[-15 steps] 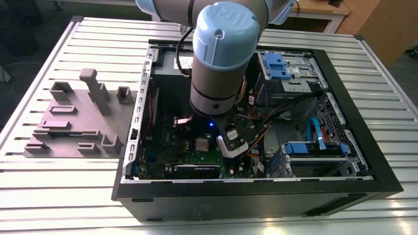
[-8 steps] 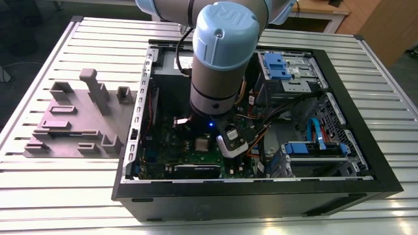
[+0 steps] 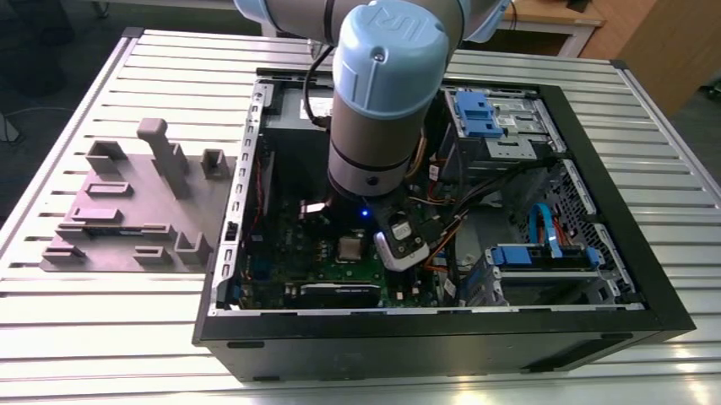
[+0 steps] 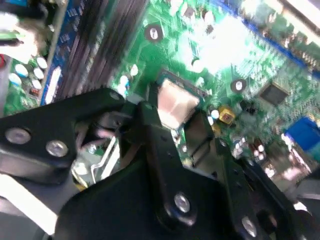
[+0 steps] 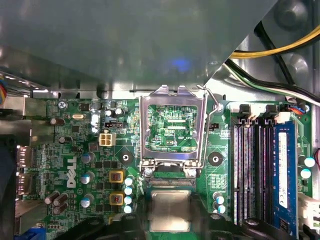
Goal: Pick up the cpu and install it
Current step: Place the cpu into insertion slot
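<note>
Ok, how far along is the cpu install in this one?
Done: pickup. The gripper is shut on the cpu, down inside the PC case over the motherboard.
In hand: the cpu is at the socket, beside the hinge of the load plate, which stands flipped open.
Left: the gripper has not let go and the plate is not closed. Whether the cpu is fully seated cannot be told.

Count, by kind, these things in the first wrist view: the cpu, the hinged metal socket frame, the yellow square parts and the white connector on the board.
cpu: 1
open socket frame: 1
yellow square parts: 2
white connector: 1
Total: 5
</note>
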Tool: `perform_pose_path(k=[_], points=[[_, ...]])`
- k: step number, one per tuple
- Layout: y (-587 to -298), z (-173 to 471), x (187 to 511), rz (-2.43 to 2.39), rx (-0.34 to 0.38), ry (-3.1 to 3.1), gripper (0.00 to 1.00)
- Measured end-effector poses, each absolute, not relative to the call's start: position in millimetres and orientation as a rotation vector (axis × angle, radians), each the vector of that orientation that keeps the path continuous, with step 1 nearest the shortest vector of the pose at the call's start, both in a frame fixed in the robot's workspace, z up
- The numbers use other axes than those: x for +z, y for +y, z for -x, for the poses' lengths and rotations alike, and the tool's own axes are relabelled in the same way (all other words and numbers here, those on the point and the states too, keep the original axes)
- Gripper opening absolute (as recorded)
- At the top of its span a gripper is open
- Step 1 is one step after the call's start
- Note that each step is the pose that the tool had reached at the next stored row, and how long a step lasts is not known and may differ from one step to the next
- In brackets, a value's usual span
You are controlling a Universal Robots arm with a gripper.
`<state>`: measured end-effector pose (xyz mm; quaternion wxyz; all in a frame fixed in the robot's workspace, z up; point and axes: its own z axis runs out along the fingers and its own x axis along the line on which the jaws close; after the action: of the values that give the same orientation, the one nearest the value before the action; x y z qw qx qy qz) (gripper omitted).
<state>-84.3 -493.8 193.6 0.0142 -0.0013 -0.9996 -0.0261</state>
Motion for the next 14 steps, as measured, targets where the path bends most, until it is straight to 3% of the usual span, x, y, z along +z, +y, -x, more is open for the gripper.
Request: perform_pose_path(k=[14], points=[[-494.4,85.5,192.7,-0.045,-0.084,-3.114,0.45]])
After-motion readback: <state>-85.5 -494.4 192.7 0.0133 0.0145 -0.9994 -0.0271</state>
